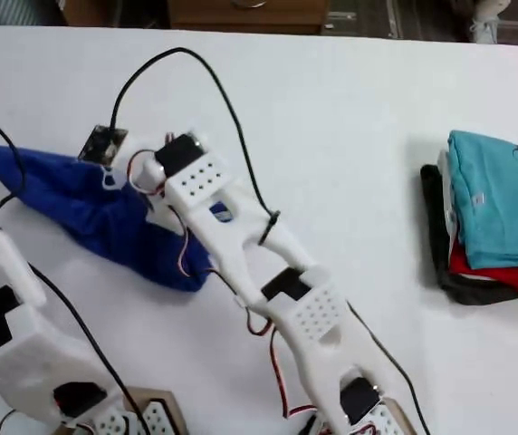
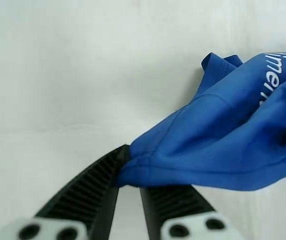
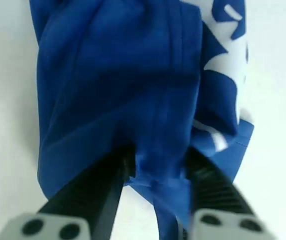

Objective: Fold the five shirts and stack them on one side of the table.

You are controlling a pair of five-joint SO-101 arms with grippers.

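While a pile of folded shirts [image 1: 494, 217], teal on top with red and dark layers beneath, sat at the right edge of the white tabletop [image 1: 350, 118], a blue shirt [image 1: 87, 204] lay bunched in a long rumpled roll on the left side, well apart from the pile. In the left wrist view the left hand [image 2: 129, 170] was clamped on a folded edge of the blue cloth. Its black ribbed fingers [image 2: 90, 192] pinched the hem, and the rest of the shirt spread away from them. In the right wrist view the right hand [image 3: 155, 167] was clamped on a thick gather of the same shirt, with white print showing on the cloth beyond. A black cable [image 1: 196, 72] looped across the tabletop on the far side of the shirt.

The step looked to be opening out the last shirt so it could be folded. To do it well, the two hands would likely need to draw apart, left and right, until the cloth came taut and flat. Both grips would have to stay firm so neither hem slipped. The right hand seemed to hold several layers, so it might need a cleaner hold on a single edge. The cloth should be laid down clear of the cable.
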